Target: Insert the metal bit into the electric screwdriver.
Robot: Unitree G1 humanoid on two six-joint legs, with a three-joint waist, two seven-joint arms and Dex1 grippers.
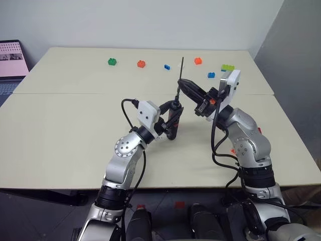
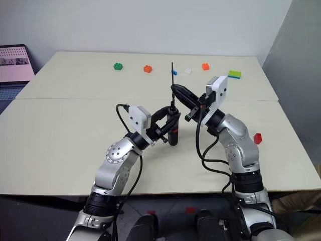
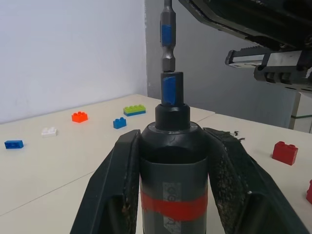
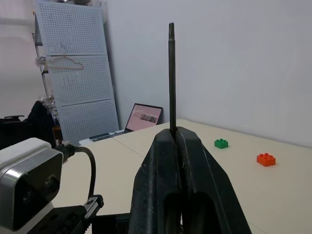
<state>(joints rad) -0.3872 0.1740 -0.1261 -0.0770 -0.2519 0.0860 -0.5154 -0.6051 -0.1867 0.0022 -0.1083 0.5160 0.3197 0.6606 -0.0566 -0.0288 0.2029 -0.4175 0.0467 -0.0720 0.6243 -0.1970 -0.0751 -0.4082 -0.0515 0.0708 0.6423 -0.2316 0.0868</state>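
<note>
The left gripper [image 3: 170, 195] is clamping the electric screwdriver [image 3: 171, 165] upright by its body, chuck pointing up. The right gripper [image 4: 174, 139] is pinching the metal bit [image 4: 171, 73] mid-shaft, its lower end sitting just above the chuck. Thin, stiff and probably slick, the bit is likely best gripped close to its lower end.
</note>
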